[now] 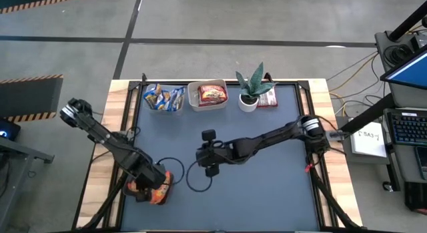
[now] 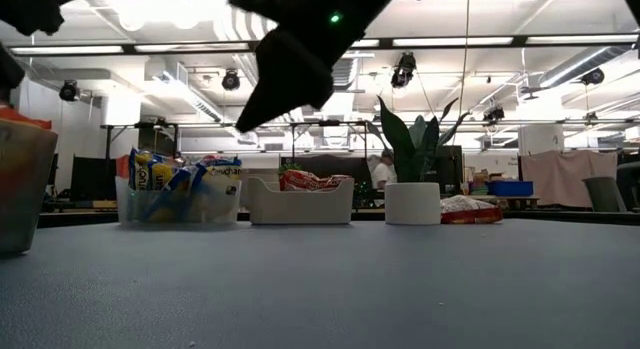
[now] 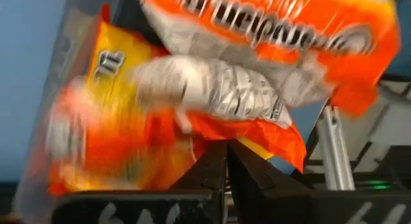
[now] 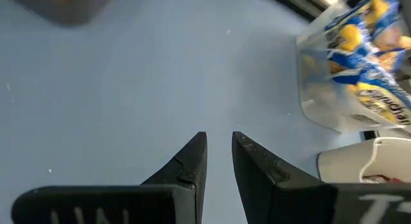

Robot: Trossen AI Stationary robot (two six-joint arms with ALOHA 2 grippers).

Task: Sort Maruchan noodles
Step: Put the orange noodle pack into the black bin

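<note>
Orange noodle packets (image 3: 212,89) directly ahead of left gripper (image 3: 225,150), pressed together | right gripper (image 4: 219,144) nearly closed, empty, above tabletop (image 4: 128,89)

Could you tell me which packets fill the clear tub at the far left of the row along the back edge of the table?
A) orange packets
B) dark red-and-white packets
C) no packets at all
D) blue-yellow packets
D: in the high view the leftmost clear tub holds blue-yellow packets, while the white tub beside it holds the dark red-and-white ones.
</note>
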